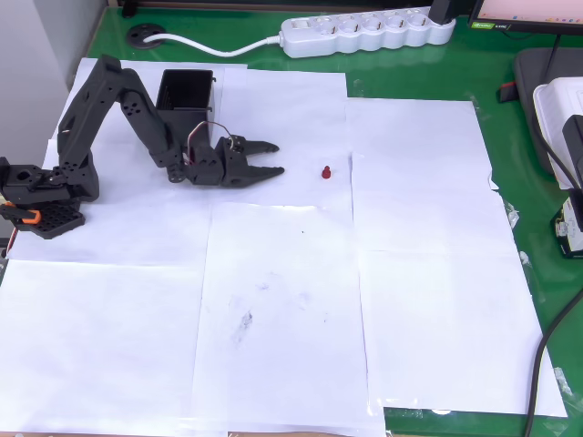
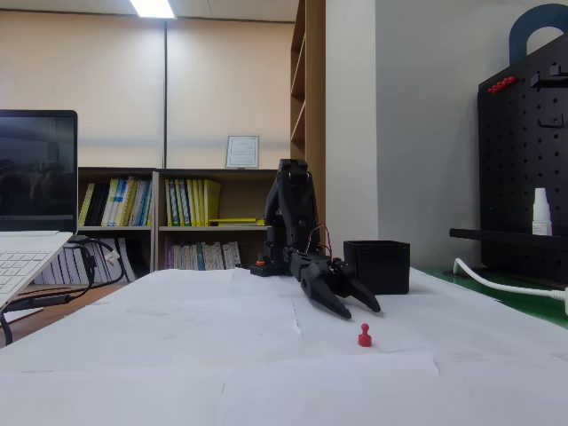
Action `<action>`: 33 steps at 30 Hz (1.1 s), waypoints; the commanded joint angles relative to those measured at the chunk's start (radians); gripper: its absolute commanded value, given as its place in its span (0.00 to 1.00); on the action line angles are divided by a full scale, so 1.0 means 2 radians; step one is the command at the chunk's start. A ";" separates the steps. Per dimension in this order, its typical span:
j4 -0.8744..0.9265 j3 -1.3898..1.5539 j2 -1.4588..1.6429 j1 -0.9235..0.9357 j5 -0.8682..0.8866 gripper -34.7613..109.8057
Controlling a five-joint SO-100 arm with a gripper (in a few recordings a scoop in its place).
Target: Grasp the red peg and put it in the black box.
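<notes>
We find the gripper [image 1: 271,158], jaws parted and empty, aimed at the red peg [image 1: 326,171], which stands upright on the paper just beyond its tips, apart.

— What was the light like in your two pictures?

— In your overhead view the light was bright and even. The white paper sheets [image 1: 282,300] looked nearly washed out, and the green table [image 1: 410,73] showed soft glare near the power strip [image 1: 369,32]. The arm [image 1: 118,118] cast only a faint, short shadow.

— And your fixed view?

— Dimmer and warmer. You had a ceiling lamp [image 2: 153,8] glowing at the top edge, overexposed. The paper in the foreground was soft and out of focus; the red peg [image 2: 364,335] was fairly sharp, with a small shadow beneath it. The bookshelf [image 2: 177,217] behind looked slightly hazy.
</notes>
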 commanded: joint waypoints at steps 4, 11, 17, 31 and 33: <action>0.011 0.053 0.011 0.000 -0.005 0.36; 0.018 0.057 0.015 0.020 -0.005 0.37; 0.025 0.063 0.018 0.042 -0.008 0.40; 0.064 0.097 0.025 0.081 -0.003 0.40; 0.076 0.115 0.032 0.083 -0.004 0.40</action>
